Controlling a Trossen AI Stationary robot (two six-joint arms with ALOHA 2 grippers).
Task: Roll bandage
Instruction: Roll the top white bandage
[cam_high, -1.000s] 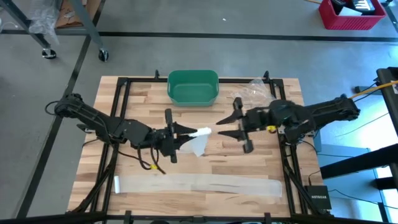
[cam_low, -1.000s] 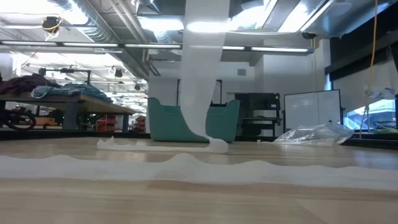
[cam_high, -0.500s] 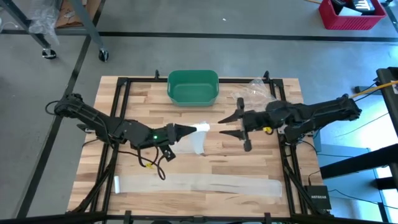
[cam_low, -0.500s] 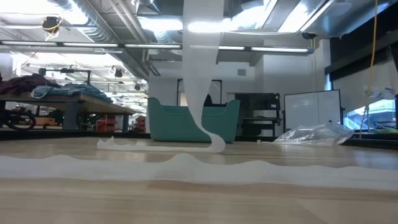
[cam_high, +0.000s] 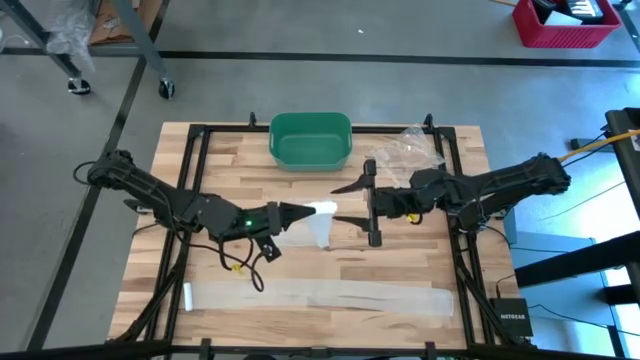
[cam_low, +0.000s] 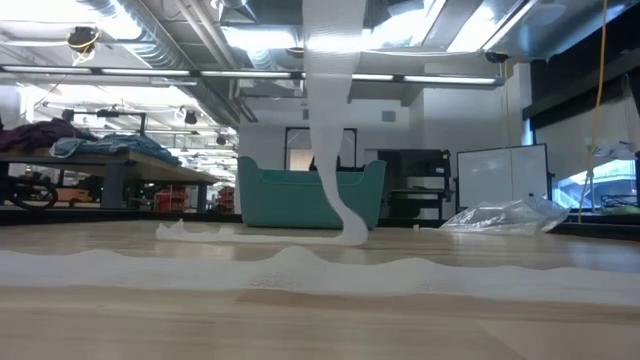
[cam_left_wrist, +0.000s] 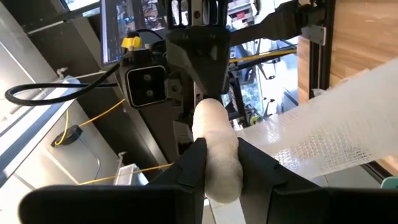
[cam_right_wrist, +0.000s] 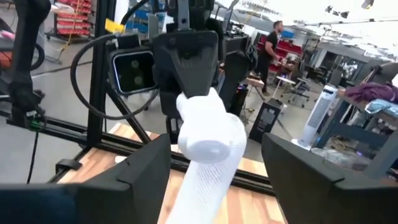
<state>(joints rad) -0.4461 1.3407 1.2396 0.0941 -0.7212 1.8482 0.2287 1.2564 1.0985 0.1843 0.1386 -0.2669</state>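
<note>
Light wooden slat table (cam_high: 380, 262) on a dark frame, centre of the high view, grey floor around it. Green bin (cam_high: 311, 139) at the table's upper middle edge; crumpled clear plastic bag (cam_high: 408, 150) to its right. Red crate (cam_high: 566, 20) on the floor, upper right corner of the frame. Seen level from the low view: open workshop with ceiling lights, ducts and benches; a person (cam_right_wrist: 272, 38) standing far back in the right wrist view, upper right. Bandage (cam_high: 320, 226) white, open-mesh gauze, partly wound into a small roll at frame centre in the high view, raised above the table. Loose tail hanging down from the roll as a narrowing strip (cam_low: 330, 120) to the wood, curling where it lands, then running a short way over the wood; a separate long flat band (cam_high: 318, 295) across the lower part of the table. Left gripper (cam_high: 300, 212) just left of centre, fingers (cam_left_wrist: 194, 163) clamped on the roll. Right gripper (cam_high: 362, 204) just right of the roll, facing it, fingers (cam_right_wrist: 146, 163) spread wide on either side, not touching it.
</note>
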